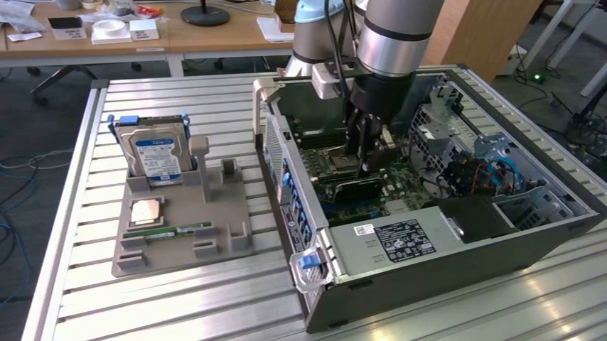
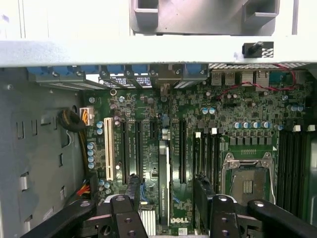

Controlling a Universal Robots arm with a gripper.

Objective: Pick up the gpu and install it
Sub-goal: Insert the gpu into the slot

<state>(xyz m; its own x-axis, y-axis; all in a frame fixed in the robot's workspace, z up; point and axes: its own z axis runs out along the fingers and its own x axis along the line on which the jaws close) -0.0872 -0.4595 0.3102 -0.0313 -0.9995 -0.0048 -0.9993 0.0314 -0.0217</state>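
Gpu (image 2: 164, 186) upright in motherboard (image 2: 237, 114) slot, between open claw (image 2: 168, 198) fingers.

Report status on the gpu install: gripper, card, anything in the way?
Gripper open, down inside the case. Gpu on edge in a motherboard slot between the fingers, not clamped. Nothing in the way.
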